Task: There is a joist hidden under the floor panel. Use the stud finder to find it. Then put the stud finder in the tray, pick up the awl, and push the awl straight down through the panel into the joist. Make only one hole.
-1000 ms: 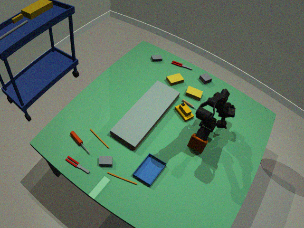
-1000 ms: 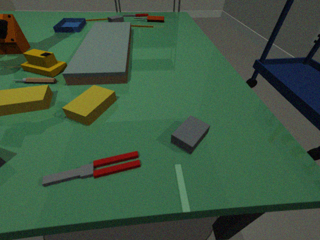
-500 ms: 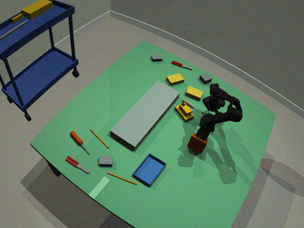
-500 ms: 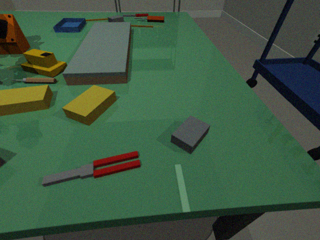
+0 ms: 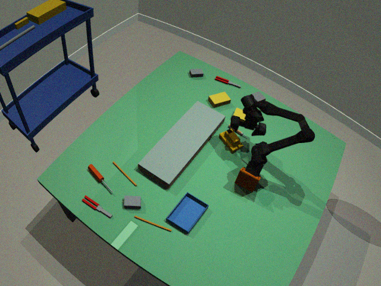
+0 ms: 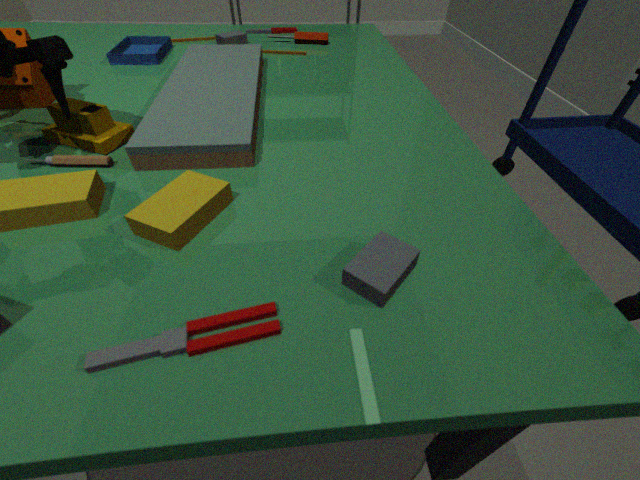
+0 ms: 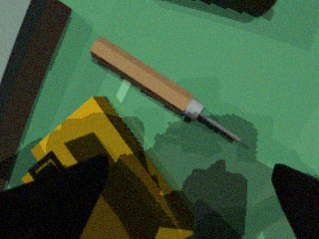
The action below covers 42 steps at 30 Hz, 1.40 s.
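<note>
The yellow stud finder [image 5: 231,140] [image 6: 85,124] [image 7: 95,116] stands on the table beside the grey floor panel [image 5: 184,141] [image 6: 206,93] [image 7: 11,30]. My gripper [image 5: 243,132] [image 7: 189,167] is open and empty, low over the stud finder's side; in the wrist view its left finger overlaps the stud finder, and the right finger is over the green table. The awl [image 5: 237,131] [image 6: 80,160] [image 7: 145,75], with a wooden handle and thin metal tip, lies close to the stud finder. The blue tray [image 5: 198,201] [image 6: 129,59] is empty. The joist is hidden. No hole shows in the panel.
Two yellow blocks [image 5: 219,98] [image 6: 178,206] lie beyond the awl. Grey blocks [image 5: 196,72] [image 5: 132,201] [image 6: 381,266], red-handled pliers [image 5: 225,81] [image 6: 188,335], an orange screwdriver [image 5: 96,173] and orange sticks [image 5: 124,174] [image 5: 152,223] lie around the table.
</note>
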Tool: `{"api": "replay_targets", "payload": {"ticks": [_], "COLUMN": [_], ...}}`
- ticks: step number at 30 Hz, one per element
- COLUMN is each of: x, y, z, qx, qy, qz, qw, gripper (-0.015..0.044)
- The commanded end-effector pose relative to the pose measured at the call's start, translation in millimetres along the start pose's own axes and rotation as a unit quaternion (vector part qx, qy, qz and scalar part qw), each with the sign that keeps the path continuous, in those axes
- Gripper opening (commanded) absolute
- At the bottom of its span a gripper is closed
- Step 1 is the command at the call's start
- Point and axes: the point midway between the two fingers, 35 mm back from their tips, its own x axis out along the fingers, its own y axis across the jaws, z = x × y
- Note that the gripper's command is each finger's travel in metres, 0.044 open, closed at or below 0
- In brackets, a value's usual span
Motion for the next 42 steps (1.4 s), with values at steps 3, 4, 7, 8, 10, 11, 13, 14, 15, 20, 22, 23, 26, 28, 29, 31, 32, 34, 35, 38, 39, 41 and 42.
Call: {"api": "replay_targets", "payload": {"ticks": [3,4,7,8,10,11,13,14,15,20,22,23,26,28,29,31,32,34,35,38,39,41,42], "x": [-16.6,-19.7,-24.7,-24.7,-24.7,-24.7,-24.7,-24.7,-24.7,-24.7,-24.6,-24.6,-24.6,-24.6,-24.6,-24.6,-24.6,-23.6,-22.4,-17.7,-16.2,-13.1,-11.6], "y": [50.7,57.4,66.8,66.8,66.8,66.8,66.8,66.8,66.8,67.4,69.2,70.2,73.3,75.3,76.1,76.7,76.7,76.7,76.8,76.9,76.9,76.8,76.8], "z": [-17.5,-21.7,-27.9,-27.9,-27.9,-27.9,-27.9,-27.9,-27.9,-28.2,-29.0,-29.5,-30.8,-31.8,-32.1,-32.4,-32.4,-32.7,-33.0,-34.2,-34.5,-35.2,-35.6], "qx": [-0.243,-0.281,-0.335,-0.335,-0.335,-0.335,-0.335,-0.335,-0.335,-0.338,-0.346,-0.351,-0.366,-0.376,-0.379,-0.382,-0.382,-0.382,-0.382,-0.382,-0.382,-0.382,-0.382], "qy": [-0.013,-0.019,-0.028,-0.028,-0.028,-0.028,-0.028,-0.028,-0.028,-0.028,-0.027,-0.027,-0.026,-0.025,-0.025,-0.025,-0.025,-0.025,-0.024,-0.023,-0.023,-0.022,-0.022], "qz": [0.031,0.033,0.035,0.035,0.035,0.035,0.035,0.035,0.035,0.035,0.038,0.039,0.043,0.045,0.046,0.047,0.047,0.047,0.047,0.047,0.048,0.048,0.048], "qw": [0.969,0.959,0.941,0.941,0.941,0.941,0.941,0.941,0.941,0.940,0.937,0.935,0.929,0.925,0.924,0.923,0.923,0.923,0.923,0.923,0.923,0.923,0.923], "gripper": [0.0440,0.0440,0.0440,0.0440,0.0440,0.0440,0.0440,0.0440,0.0440,0.0440,0.0440,0.0440,0.0440,0.0440,0.0440,0.0440,0.0440,0.0440,0.0440,0.0440,0.0440,0.0440,0.0440]}}
